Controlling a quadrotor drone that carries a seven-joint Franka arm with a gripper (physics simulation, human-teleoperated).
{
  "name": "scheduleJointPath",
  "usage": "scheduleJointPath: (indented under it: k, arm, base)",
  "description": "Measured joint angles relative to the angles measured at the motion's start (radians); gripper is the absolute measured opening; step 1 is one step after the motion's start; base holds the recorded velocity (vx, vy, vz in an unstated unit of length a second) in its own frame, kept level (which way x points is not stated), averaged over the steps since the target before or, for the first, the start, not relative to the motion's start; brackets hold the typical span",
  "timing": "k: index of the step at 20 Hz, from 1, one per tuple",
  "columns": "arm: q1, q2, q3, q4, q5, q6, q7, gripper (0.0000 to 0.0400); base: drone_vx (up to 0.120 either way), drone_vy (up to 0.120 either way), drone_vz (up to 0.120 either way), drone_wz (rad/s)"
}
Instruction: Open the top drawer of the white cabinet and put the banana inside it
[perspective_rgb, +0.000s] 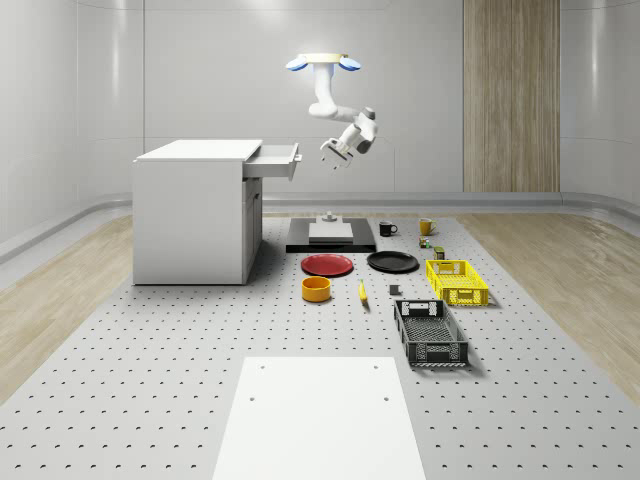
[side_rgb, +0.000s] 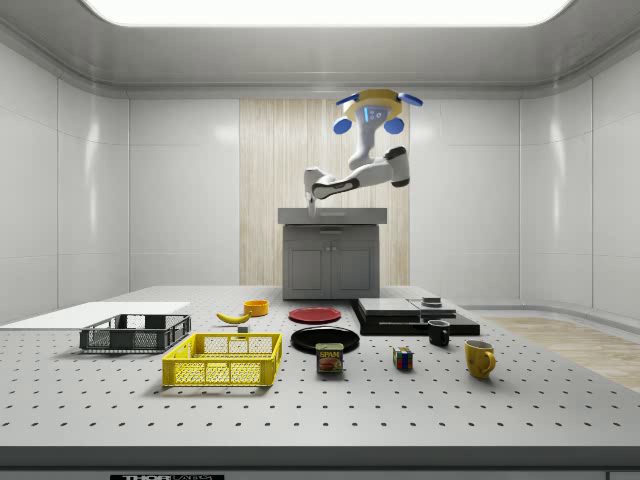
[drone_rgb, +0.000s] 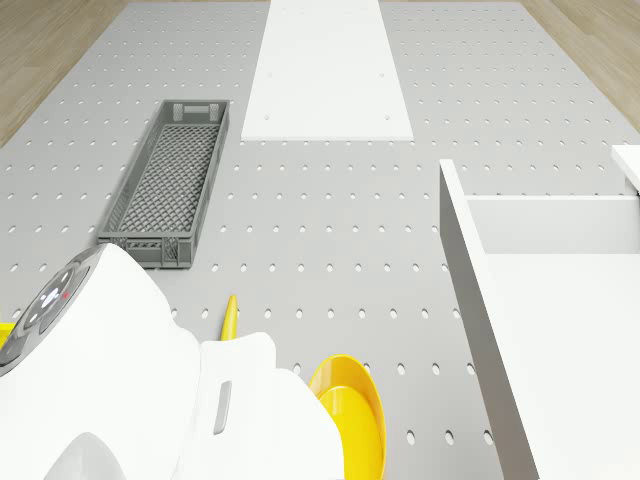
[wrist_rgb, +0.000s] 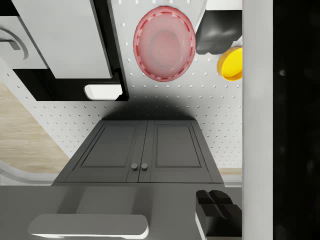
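The drone (perspective_rgb: 321, 62) hovers beside the white cabinet (perspective_rgb: 192, 210) — top drawer (perspective_rgb: 274, 160) open, gripper (perspective_rgb: 333, 153) just off it, finger spread perhaps slight; I cannot tell.

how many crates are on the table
2. The yellow crate sits toward the whole-scene view's right, past the black plate. The dark grey crate lies just nearer the camera than it. None other shows, though the cabinet could hide something behind it.

The arm (drone_rgb: 150, 400) hides most of the banana (drone_rgb: 229, 318) and part of the yellow bowl (drone_rgb: 355, 410) in the drone view.
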Motion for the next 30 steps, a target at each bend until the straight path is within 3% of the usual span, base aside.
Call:
scheduleJointPath:
  k: [4,9,20,25,30]
  arm:
    - [0.096,-0.067,-0.062,-0.059,0.177,-0.073,-0.198,0.04]
    - [0.165,-0.101,-0.098,-0.085,0.263,-0.145,-0.312,0.04]
    - [0.212,-0.119,-0.117,-0.096,0.307,-0.197,-0.377,0.04]
    - [0.217,-0.121,-0.119,-0.097,0.311,-0.203,-0.383,0.04]
    - [0.219,-0.122,-0.119,-0.098,0.313,-0.205,-0.386,0.04]
  base:
    - [0.12,0.12,-0.07,0.0]
    - [0.12,0.12,-0.12,0.0]
    - [0.12,0.116,-0.12,0.0]
    - [0.12,0.0,-0.016,0.0]
    - [0.12,0.0,-0.12,0.0]
